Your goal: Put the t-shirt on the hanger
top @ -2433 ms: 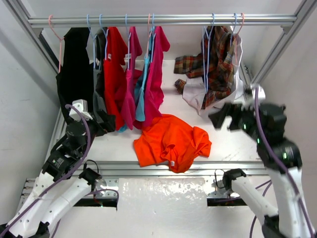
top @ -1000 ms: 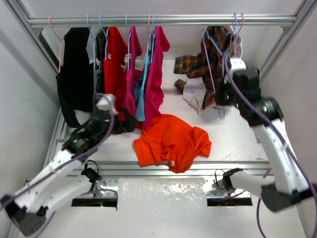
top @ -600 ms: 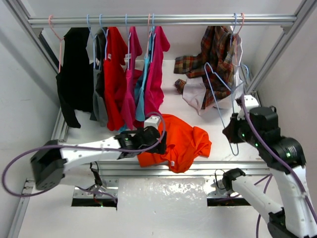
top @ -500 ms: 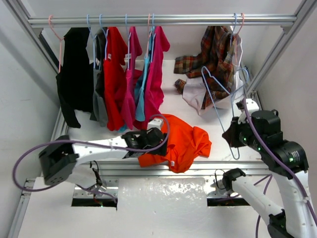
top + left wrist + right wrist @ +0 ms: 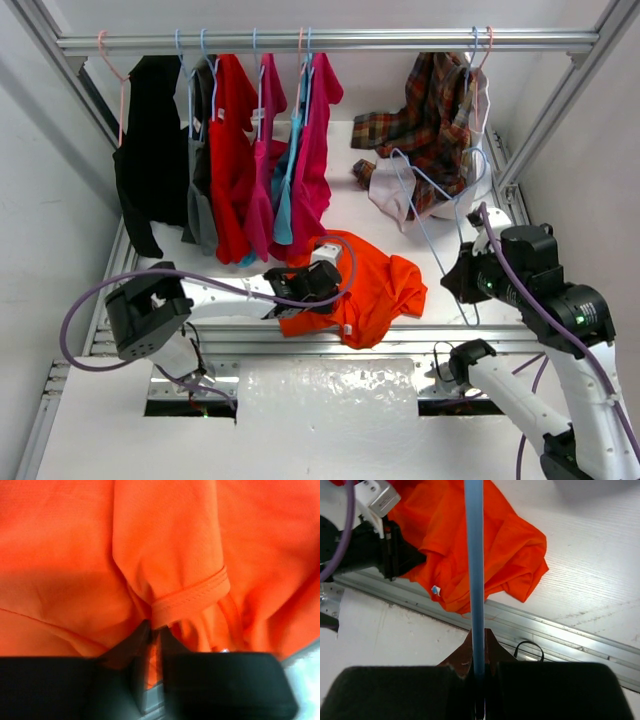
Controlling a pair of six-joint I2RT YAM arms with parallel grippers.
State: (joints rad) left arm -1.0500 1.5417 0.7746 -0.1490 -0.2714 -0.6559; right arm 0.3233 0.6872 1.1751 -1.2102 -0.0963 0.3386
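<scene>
A white tabletop [image 5: 345, 205] sits inside a frame of grey aluminium posts between pale walls, with a silver metal rail [image 5: 350, 40] running across above its far edge.

From the rail hang, left to right, a black garment [image 5: 150, 150], a red shirt [image 5: 230, 150], a magenta-pink shirt [image 5: 318, 130] and, towards the far right corner, a brown plaid shirt [image 5: 430, 105] that partly spills onto the table. These hang close behind the work area; the red and magenta hems come down just beside the far side of the bright orange short-sleeved t-shirt [image 5: 375, 285], which lies crumpled at the middle of the near edge.

The left gripper [image 5: 300, 285] lies low along the near edge, at the t-shirt's left side. The right gripper [image 5: 462, 275] is raised over the near right part of the table, apart from the t-shirt.

The left wrist view alone shows its fingers pinched nearly together on a stitched orange hem fold. The right wrist view shows its fingers clamped on the straight bar of the thin pale blue hanger [image 5: 474, 580], and the small white label [image 5: 436, 590] at the t-shirt's near edge. The overhead view shows the hanger rising from that gripper towards the plaid shirt.
</scene>
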